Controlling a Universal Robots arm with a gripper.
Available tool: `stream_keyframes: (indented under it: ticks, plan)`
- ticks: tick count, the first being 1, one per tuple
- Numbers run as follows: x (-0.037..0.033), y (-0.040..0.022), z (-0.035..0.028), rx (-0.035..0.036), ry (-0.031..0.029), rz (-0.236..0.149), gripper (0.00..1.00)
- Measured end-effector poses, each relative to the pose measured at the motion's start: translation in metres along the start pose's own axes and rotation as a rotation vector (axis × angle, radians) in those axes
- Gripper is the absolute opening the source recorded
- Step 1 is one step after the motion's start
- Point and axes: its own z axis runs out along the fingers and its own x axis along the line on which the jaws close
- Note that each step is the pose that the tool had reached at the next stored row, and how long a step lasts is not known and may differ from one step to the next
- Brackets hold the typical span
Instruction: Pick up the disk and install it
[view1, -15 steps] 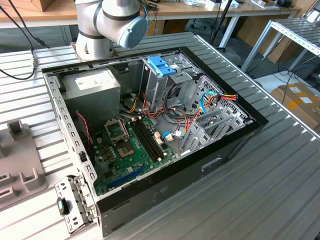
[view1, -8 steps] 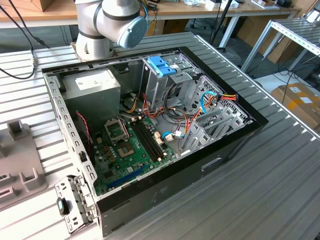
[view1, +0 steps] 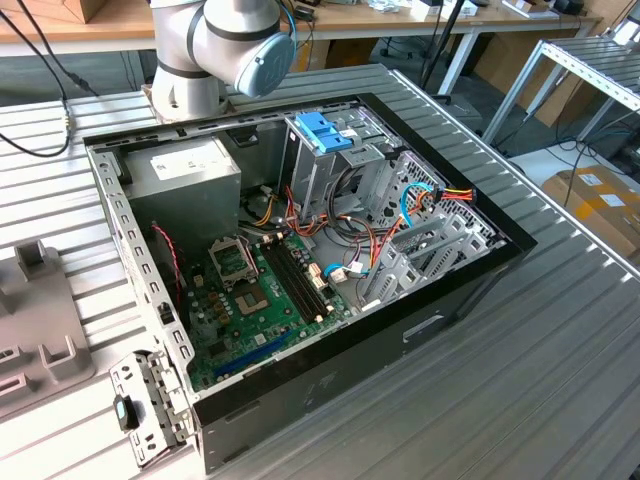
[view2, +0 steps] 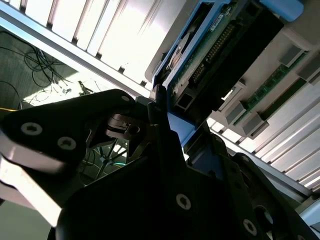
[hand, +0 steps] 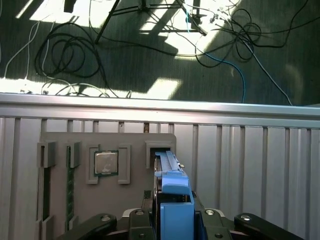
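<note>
An open computer case (view1: 400, 340) lay on a ribbed metal table (view1: 520, 380), its green motherboard (view1: 250, 300) exposed; a processor chip (hand: 106, 163) sat in a grey tray (hand: 115, 205).

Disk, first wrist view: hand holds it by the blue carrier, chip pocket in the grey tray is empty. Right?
Pocket is not empty: in the first wrist view a silver chip sits in the grey tray. The rest stands: the hand holds the disk by its blue carrier.
</note>
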Motion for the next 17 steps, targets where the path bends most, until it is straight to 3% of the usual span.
stream_keyframes:
  ticks: [17]
  plan:
    - [-0.0007, -0.0002, -0.0125, 0.0, -0.0006, 0.0, 0.37]
